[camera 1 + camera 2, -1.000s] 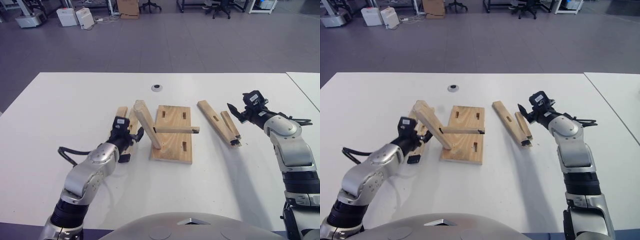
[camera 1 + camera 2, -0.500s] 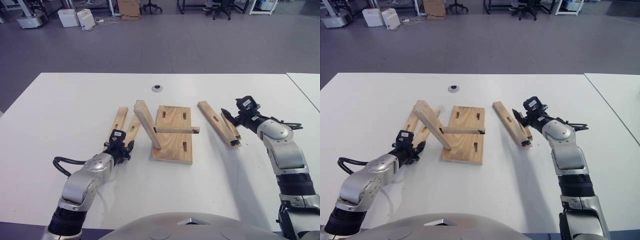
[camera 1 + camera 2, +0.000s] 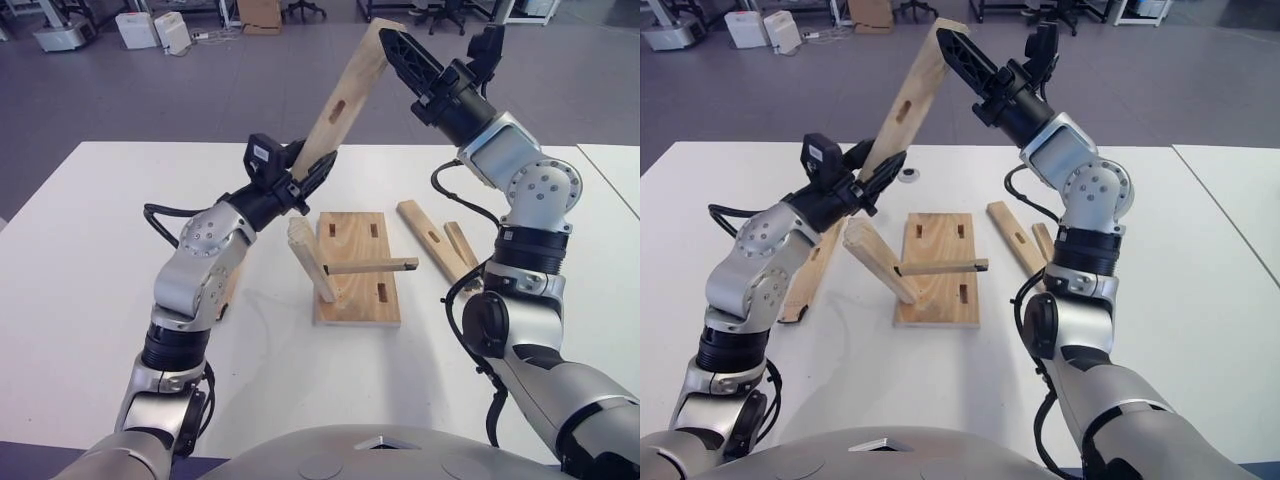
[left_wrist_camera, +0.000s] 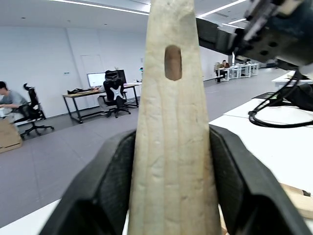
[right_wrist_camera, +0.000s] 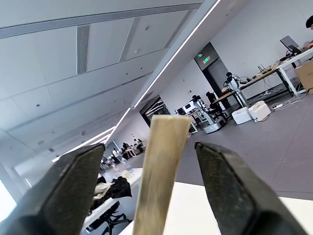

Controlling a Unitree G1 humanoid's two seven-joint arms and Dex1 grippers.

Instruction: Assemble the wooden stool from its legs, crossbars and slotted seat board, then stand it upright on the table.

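Note:
A slotted wooden leg (image 3: 340,105) is held slanting high above the table. My left gripper (image 3: 312,165) is shut on its lower end, both fingers (image 4: 112,181) pressing its sides. My right gripper (image 3: 435,45) is open at the leg's upper end (image 5: 164,161), with a gap on each side. The seat board (image 3: 362,300) lies flat below, and on it leans another leg (image 3: 308,258) with a crossbar (image 3: 372,266) plugged into it. One more leg and a crossbar lie right of the board. One leg (image 3: 815,262) lies under my left arm.
A small black disc (image 3: 908,176) sits on the white table (image 3: 90,260) behind the board. Another white table (image 3: 1240,200) stands to the right. The floor beyond has chairs, desks and boxes far off.
Both arms have risen from the table. My left gripper took hold of a leg and lifted it. My right gripper left the leg and crossbar on the right and came up around the lifted leg's top.

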